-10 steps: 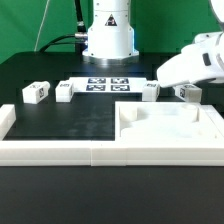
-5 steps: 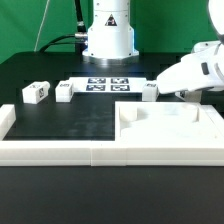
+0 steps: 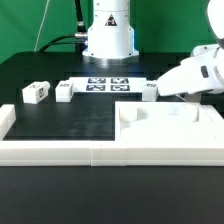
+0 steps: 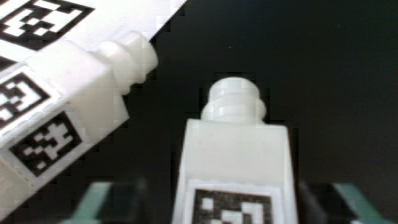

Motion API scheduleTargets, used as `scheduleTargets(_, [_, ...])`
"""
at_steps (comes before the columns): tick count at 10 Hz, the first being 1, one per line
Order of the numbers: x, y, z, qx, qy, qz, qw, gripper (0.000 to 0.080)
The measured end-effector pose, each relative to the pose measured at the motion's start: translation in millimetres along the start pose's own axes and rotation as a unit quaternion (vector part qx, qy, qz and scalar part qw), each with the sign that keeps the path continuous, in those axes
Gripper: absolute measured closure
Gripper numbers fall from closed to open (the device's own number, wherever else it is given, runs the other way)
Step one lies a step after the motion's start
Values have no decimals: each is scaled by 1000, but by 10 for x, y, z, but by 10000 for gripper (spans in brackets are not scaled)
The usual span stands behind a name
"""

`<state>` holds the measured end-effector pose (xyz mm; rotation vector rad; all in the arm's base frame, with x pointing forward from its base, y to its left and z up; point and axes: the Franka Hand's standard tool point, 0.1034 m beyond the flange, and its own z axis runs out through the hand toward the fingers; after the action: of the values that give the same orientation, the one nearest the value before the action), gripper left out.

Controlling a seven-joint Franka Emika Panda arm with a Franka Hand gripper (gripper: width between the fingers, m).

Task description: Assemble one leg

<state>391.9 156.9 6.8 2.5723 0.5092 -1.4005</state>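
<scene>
My gripper point(image 3: 188, 95) is low over the table at the exterior view's right, behind the large white panel point(image 3: 170, 128). In the wrist view a short white leg point(image 4: 237, 140) with a round peg end and a square tag lies between my fingers point(image 4: 103, 196). A dark gap shows on each side of it, so the gripper point(image 4: 228, 196) is open around it. In the exterior view my hand hides part of this leg. Another tagged leg point(image 4: 68, 95) lies close beside it and also shows in the exterior view point(image 3: 150, 91). Two more legs point(image 3: 36, 91) point(image 3: 65, 90) lie at the left.
The marker board point(image 3: 106, 85) lies in front of the robot base point(image 3: 107, 35). Long white border rails point(image 3: 90, 152) run along the front, with a raised end at the left point(image 3: 6, 118).
My gripper has come down over the right-hand leg. That leg showed below the hand before and is now partly covered. The other parts have not moved.
</scene>
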Motion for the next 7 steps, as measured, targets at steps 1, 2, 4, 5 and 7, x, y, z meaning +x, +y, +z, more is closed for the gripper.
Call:
scheduleTargets(1, [-1, 0, 0, 0, 0, 0, 1000, 515])
scheduleTargets(2, [-1, 0, 0, 0, 0, 0, 1000, 515])
scheduleTargets(4, [-1, 0, 0, 0, 0, 0, 1000, 515])
scheduleTargets(5, [-1, 0, 0, 0, 0, 0, 1000, 515])
scheduleTargets(7, [-1, 0, -1, 0, 0, 0, 1000, 515])
